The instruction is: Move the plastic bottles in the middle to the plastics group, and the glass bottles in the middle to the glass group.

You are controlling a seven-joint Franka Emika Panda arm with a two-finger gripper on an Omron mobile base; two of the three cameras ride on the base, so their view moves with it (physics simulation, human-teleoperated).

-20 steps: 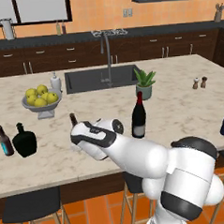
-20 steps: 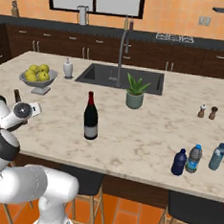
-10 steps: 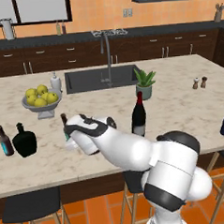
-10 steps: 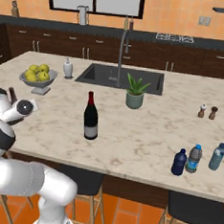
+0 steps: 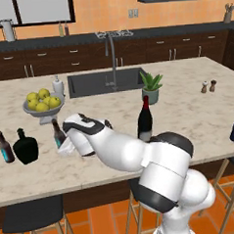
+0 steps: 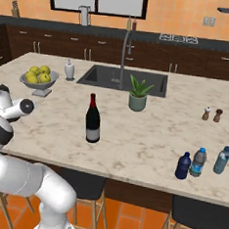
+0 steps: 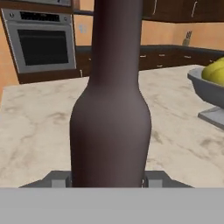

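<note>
Beer bottle [image 5: 56, 133] is pinched in the hand [image 5: 67, 146], tilted slightly just above the marble tabletop [image 5: 197, 114] with its brown body dead centre between the two pads, neck running off toward 12 o'clock in the hand view. From the left base view, it sits right at 6 o'clock of the fruit bowl [image 5: 41, 105], and the glass group is off at its 9 o'clock: the squat black flask [image 5: 25, 147] and the other small beer bottle [image 5: 5, 147] beside it. The wine bottle [image 5: 145, 120] is standing way over at 3 o'clock, well apart from the hand.
</note>
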